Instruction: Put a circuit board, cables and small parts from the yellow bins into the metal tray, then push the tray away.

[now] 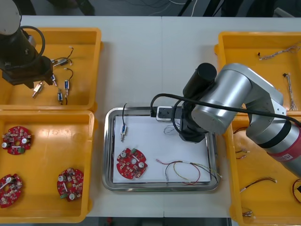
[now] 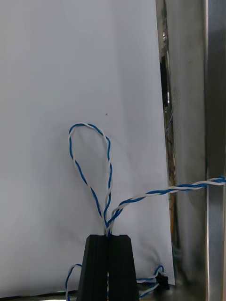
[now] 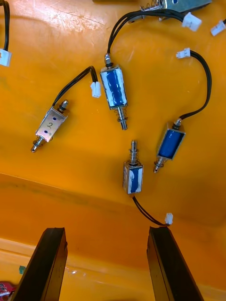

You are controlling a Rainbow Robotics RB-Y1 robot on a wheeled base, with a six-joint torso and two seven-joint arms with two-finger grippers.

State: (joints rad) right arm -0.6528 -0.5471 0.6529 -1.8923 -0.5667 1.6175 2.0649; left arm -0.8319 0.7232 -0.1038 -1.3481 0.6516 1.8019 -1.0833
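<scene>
R gripper (image 2: 108,237) is low over the white inside of the shiny metal tray (image 1: 107,150), near its far right corner. It pinches the twisted blue & white cable (image 2: 162,191) tight. The loop points straight ahead of the gripper, over the white. The long tail runs sideways across the tray's wall. I think letting go comes next, & the tail may hang over the rim. In the tray too: round red circuit board (image 1: 131,163) near the front left corner, red & yellow cable (image 1: 188,172) by the front right corner, small metal part (image 1: 123,133) w/ black wire by the left edge. L gripper (image 3: 106,230) hangs wide open over the far left yellow bin (image 1: 89,66).
</scene>
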